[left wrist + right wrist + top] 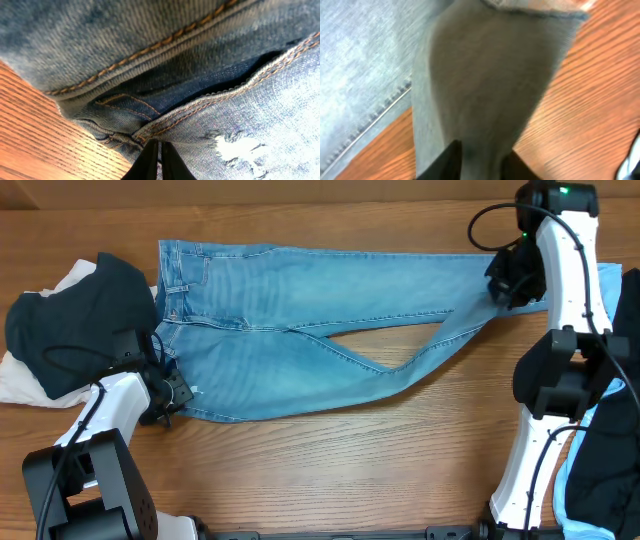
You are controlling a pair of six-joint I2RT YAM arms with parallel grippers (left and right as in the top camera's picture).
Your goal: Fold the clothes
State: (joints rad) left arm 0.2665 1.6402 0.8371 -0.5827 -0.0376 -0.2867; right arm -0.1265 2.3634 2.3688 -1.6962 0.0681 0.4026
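Note:
The light-blue jeans (300, 310) lie flat across the table, waistband at the left and legs running right. My left gripper (170, 393) is at the near corner of the waistband. In the left wrist view its fingers (160, 150) are pinched together on the denim edge (150, 40) beside a frayed patch. My right gripper (508, 280) is at the leg ends at the far right. In the right wrist view its fingers (482, 155) are closing on a raised fold of the jeans leg (490, 75) above the wood.
A dark navy top (70, 320) over a white garment (25, 380) lies at the left edge, touching the waistband. A bright sky-blue cloth (572, 480) and dark fabric (610, 450) lie at the right edge. Bare wooden table (350, 470) lies in front of the jeans.

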